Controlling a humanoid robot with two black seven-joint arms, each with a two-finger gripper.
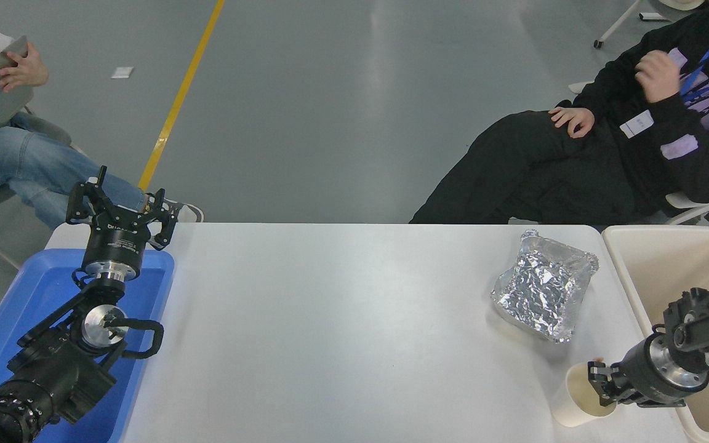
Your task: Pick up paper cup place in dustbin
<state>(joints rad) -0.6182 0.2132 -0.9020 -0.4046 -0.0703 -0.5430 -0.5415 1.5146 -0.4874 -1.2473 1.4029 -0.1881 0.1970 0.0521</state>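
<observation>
The paper cup (573, 401) stands upright on the white table (342, 320) near its front right corner, its open top toward me. My right gripper (600, 381) reaches in from the right and is shut on the cup's right rim, with one finger dipping inside. The cup rests on the table. The dustbin (620, 264), a large beige bin, stands just right of the table; my right arm crosses over its near part. My left gripper (119, 209) is parked open over the blue tray at the lower left.
A crinkled silver foil tray (545, 286) lies on the table behind the cup, left of the dustbin. A blue plastic tray (28, 295) sits at the left edge under my left arm. Two people sit beyond the far edge, one at each top corner.
</observation>
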